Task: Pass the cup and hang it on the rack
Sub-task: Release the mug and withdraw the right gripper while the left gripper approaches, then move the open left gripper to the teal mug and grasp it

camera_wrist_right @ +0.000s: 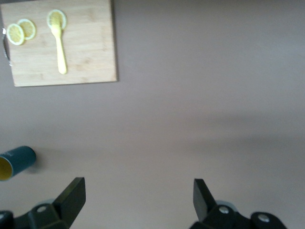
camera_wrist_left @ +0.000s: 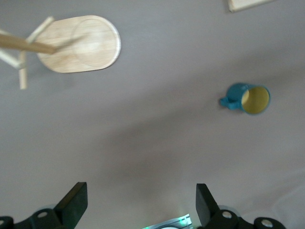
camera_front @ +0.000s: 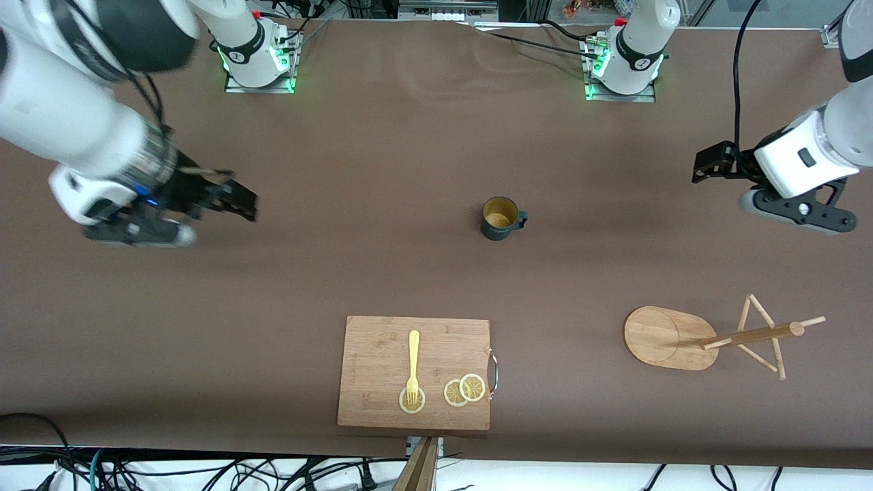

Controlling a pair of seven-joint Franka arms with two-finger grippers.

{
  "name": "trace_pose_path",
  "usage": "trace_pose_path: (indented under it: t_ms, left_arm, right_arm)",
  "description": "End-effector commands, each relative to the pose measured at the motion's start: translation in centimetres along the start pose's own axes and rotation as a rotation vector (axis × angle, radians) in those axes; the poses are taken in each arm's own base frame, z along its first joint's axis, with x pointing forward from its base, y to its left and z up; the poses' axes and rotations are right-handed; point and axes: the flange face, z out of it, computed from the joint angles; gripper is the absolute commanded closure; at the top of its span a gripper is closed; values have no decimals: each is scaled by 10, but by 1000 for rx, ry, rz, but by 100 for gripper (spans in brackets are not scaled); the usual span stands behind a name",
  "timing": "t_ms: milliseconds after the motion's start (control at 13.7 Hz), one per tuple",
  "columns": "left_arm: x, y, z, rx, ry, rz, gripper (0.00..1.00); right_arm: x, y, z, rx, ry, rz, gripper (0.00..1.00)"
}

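Left gripper (camera_front: 706, 166): jaws spread and empty, hanging over bare bench (camera_front: 382, 123) toward the left arm's end; in the left wrist view its two fingertips (camera_wrist_left: 76, 200) frame open surface. Right gripper (camera_front: 235, 194): jaws likewise spread and empty, over bare bench toward the right arm's end.

Cup (camera_front: 501, 219): a dark teal mug standing upright on the bench, mouth up, yellowish-gold inside visible, untouched. It lies between the two grippers, well apart from both, and by the front view somewhat closer to the left gripper. Its loop handle (camera_front: 522, 219) points toward the left arm's end of the bench, so the side facing the right gripper is plain wall.

Rack (camera_front: 672, 337): a bamboo mug tree resting on its oval base, nearer the front camera than the cup and toward the left arm's end. The post (camera_front: 750, 335) bears thin angled pegs, all bare.

Bamboo cutting board (camera_front: 382, 341): nearer the front camera than the cup, carrying a yellow fork (camera_front: 412, 365) and three lemon slices (camera_front: 465, 390).

Judgement: neither pick-up nor handover has begun.
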Motion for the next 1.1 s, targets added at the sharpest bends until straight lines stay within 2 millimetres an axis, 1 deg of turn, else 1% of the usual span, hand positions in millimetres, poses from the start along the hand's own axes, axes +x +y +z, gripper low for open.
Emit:
trace_pose_path:
  t_ms: [0, 73, 146, 220, 293, 366, 439, 512, 585, 659, 732, 878, 1024]
  left_arm:
    - [-9, 17, 23, -59, -36, 211, 0]
    - [-10, 18, 37, -92, -51, 304, 0]
    - [-10, 20, 53, -121, -45, 388, 0]
    - [-14, 23, 68, -137, -14, 481, 0]
    - [-16, 26, 83, -164, 6, 563, 0]
    - [-17, 28, 103, -207, 6, 641, 0]
    - [-16, 30, 121, -247, 32, 726, 0]
    - [-16, 31, 139, -273, 70, 813, 0]
    - [-17, 30, 155, -281, 113, 899, 0]
    - [-18, 27, 176, -299, 168, 952, 0]
    - [-19, 25, 200, -329, 233, 1006, 0]
    - [-26, 24, 249, -361, 389, 1081, 0]
    - [-32, 26, 286, -363, 551, 1128, 0]
  right_arm:
    - [-27, 44, -7, 11, -36, 9, 0]
    - [-28, 59, -15, 12, -30, -10, 0]
    - [-30, 70, -21, 9, -29, -24, 0]
    - [-31, 86, -25, -13, -38, -28, 0]
    - [-33, 92, -28, -23, -38, -47, 0]
    - [-37, 94, -31, -24, -44, -52, 0]
    - [-39, 96, -30, -39, -47, -52, 0]
    - [-42, 97, -33, -47, -44, -55, 0]
    - [-43, 93, -33, -49, -42, -63, 0]
    - [-43, 90, -33, -55, -39, -71, 0]
    - [-41, 96, -35, -61, -35, -65, 0]
    - [-43, 89, -34, -74, -35, -82, 0]
    - [-47, 86, -37, -78, -32, -88, 0]
